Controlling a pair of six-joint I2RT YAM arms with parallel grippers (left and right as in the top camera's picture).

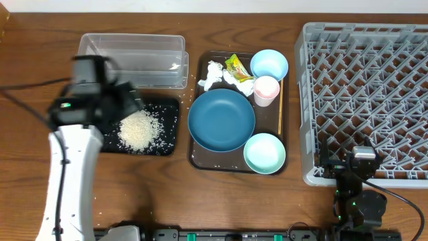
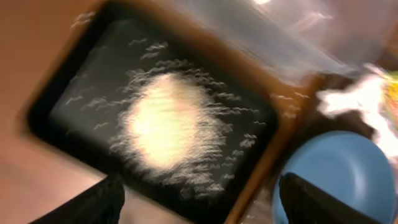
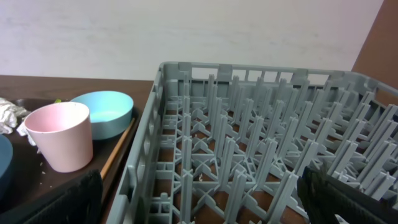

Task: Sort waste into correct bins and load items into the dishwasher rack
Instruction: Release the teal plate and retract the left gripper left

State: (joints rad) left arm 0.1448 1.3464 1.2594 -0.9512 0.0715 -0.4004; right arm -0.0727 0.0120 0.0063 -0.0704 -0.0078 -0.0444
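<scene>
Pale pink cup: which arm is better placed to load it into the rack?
Likely right. The right gripper, open, sits by the grey plastic grid rack, with the pale pink cup in its wrist view; the left gripper hovers over the shallow black tray.

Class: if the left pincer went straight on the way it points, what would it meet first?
Probably the rice pile lying in the black tray: the left pincer aims down at it, though blur leaves depth unclear.

Rice pile point(image 2: 168, 121) a motion-smeared blur; rack point(image 1: 364, 100) cropped at right edge.
</scene>
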